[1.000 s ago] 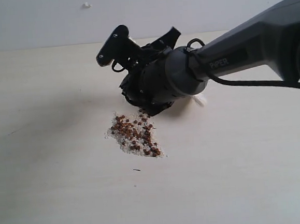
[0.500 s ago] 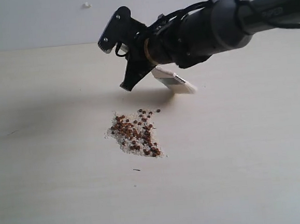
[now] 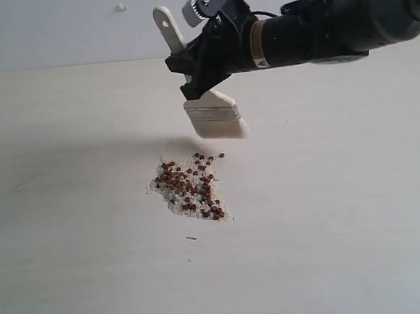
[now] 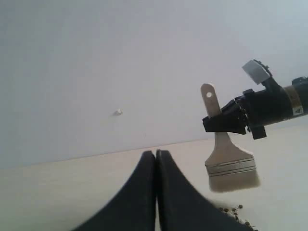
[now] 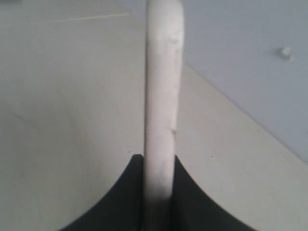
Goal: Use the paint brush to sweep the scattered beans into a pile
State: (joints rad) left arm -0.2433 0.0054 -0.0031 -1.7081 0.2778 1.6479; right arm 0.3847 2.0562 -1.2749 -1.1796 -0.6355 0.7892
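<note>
Closest to the camera, the pale table (image 3: pixel 82 291) carries only two dark specks (image 3: pixel 192 238). Just beyond it lies the pile (image 3: pixel 189 191), reddish beans and pale grit in one tight clump, with a few looser beans (image 3: pixel 211 157) at its far rim. Above and just behind that rim I hold the brush (image 3: pixel 214 117) with its bristles down and clear of the table, so nothing drags through what is gathered. The right claw (image 3: pixel 195 62) is clamped on the handle partway up, the holed end sticking out above it. Its wrist view shows the handle edge-on between both jaws, a grip that I judge sets the wide face square for a stroke. The left claw (image 4: pixel 155 187) is pinched closed on nothing and sits off to the side, out of the sweep path, looking across at the brush. Farthest back is the grey wall (image 3: pixel 54 31) with a small white nub (image 3: pixel 120 7). I judge the sweeping nearly done. At most, a short pull from the far side toward the camera would tuck the stragglers in. It calls for a light touch, since a hard press could splay the clump.
</note>
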